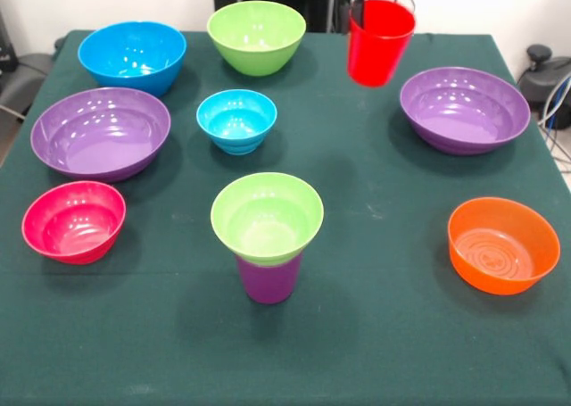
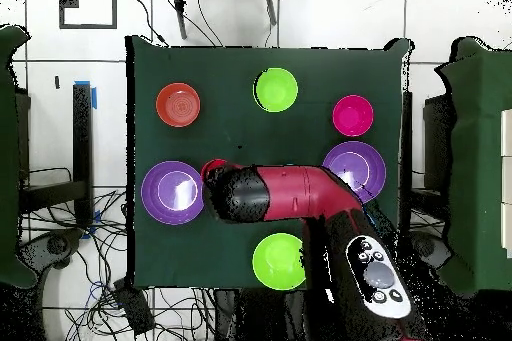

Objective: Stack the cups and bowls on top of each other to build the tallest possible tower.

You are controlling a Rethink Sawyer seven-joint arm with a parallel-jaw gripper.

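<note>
A red cup (image 1: 381, 42) hangs tilted above the far right part of the table, and my gripper (image 1: 358, 17), a dark shape at its left rim, is shut on it. In the overhead view only a sliver of the red cup (image 2: 211, 170) shows past the end of the arm (image 2: 290, 195). Near the front middle a purple cup (image 1: 268, 281) stands upright with a small lime green bowl (image 1: 267, 217) seated in its mouth; from above only this bowl (image 2: 276, 89) shows. A small blue bowl (image 1: 236, 120) sits behind that stack.
Other bowls ring the green table (image 1: 375, 335): large blue (image 1: 132, 56), large lime green (image 1: 256, 36), wide purple left (image 1: 100, 133), wide purple right (image 1: 464, 110), pink (image 1: 74, 221), orange (image 1: 503, 245). The arm hides both blue bowls from above.
</note>
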